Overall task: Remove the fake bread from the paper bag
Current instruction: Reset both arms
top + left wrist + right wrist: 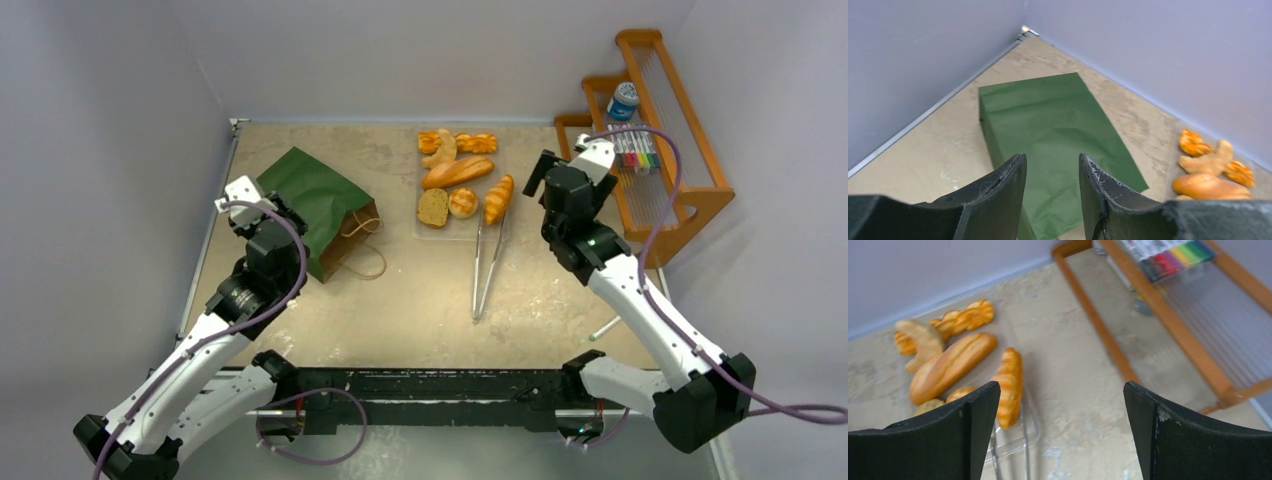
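Table (1073, 365): bread (950, 365) beside right end effector (1060, 386)

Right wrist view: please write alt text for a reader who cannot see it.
The right end effector hangs open and empty above a beige table. Glossy fake bread lies on a clear tray at the left; a wooden rack holding coloured markers stands at the upper right.

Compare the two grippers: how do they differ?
The left gripper has its jaws narrowly parted; the right gripper has them spread wide. The left gripper faces the bag, while the right gripper faces the bread. Both are open and hold nothing.
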`<move>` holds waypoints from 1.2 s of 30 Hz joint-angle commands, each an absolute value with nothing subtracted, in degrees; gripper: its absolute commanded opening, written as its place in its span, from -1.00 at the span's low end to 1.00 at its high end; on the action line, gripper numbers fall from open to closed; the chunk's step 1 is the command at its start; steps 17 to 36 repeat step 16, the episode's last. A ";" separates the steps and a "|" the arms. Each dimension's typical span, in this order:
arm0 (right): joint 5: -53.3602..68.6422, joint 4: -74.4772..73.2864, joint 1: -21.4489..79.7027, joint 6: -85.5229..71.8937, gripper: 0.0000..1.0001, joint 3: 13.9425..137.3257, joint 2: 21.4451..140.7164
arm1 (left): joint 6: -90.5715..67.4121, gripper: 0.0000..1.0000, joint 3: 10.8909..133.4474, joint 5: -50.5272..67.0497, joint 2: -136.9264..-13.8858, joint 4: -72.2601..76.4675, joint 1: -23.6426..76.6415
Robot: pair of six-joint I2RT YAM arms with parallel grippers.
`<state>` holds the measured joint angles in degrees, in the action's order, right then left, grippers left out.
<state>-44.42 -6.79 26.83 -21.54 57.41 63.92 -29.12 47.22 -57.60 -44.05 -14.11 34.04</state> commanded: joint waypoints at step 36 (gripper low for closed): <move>-59.98 -36.74 25.81 -48.06 0.95 64.16 65.88 | -26.28 -0.12 44.30 -66.00 -43.61 -12.13 34.19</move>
